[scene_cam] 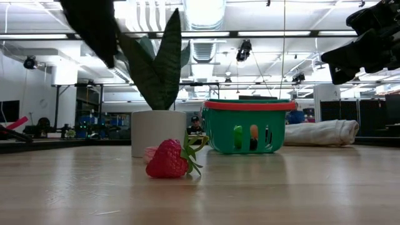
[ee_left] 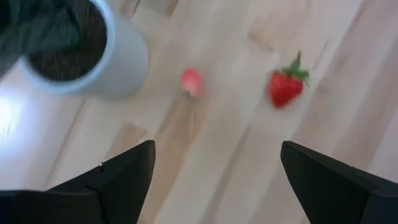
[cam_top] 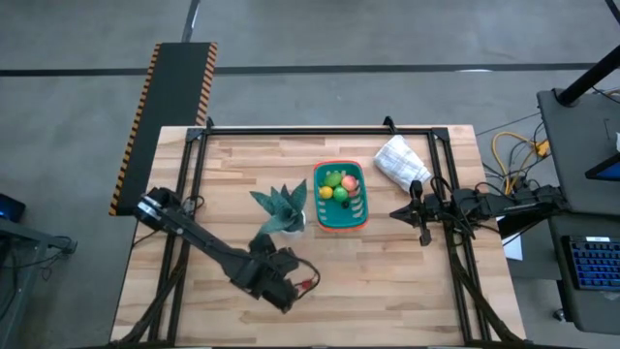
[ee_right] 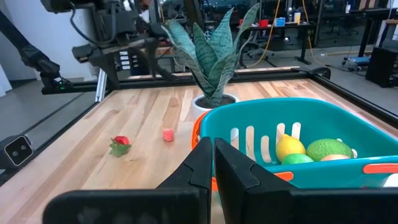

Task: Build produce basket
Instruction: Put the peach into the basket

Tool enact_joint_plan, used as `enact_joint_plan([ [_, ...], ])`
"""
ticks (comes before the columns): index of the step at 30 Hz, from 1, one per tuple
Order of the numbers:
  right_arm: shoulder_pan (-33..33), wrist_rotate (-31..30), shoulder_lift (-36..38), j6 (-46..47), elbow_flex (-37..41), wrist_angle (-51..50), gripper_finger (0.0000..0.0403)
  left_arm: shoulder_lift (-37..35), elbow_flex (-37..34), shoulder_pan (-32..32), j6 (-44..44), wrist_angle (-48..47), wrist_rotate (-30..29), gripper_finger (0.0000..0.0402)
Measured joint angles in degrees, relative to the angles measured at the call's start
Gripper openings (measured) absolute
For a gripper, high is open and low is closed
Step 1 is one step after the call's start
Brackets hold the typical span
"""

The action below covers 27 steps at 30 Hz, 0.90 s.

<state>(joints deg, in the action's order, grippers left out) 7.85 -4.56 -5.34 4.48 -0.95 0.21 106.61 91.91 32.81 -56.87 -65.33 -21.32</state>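
Left jaws: spread wide and empty, the left gripper (ee_left: 211, 180) hovers above the surface (cam_top: 387, 291), looking down on a toy strawberry (ee_left: 285, 87) and a small pink piece (ee_left: 192, 81) beside the white plant pot (ee_left: 118, 62).
Right jaws: clenched on nothing, the right gripper (ee_right: 211, 165) waits just beside the basket (cam_top: 341, 218).
Step in hand: likely picking up the strawberry, which lies apart from the pot.
How to do it well: centre the open jaws over the berry's body, not its green leaves, descend straight, close gently, and stay clear of the pot.
Basket: sits mid-surface between the plant (cam_top: 282, 206) and a white bag (cam_top: 401, 162).
Basket contents: a lime (ee_right: 328, 149), a lemon (ee_right: 290, 147) and orange and reddish pieces.
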Motion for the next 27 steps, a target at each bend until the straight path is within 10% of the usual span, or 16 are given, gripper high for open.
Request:
enact_joint_plan([
  [27,-0.01,0.00,-0.07,0.02,0.00,0.02,0.0009,13.81,-6.07,9.92,-29.68,2.66,-27.95,0.0331],
])
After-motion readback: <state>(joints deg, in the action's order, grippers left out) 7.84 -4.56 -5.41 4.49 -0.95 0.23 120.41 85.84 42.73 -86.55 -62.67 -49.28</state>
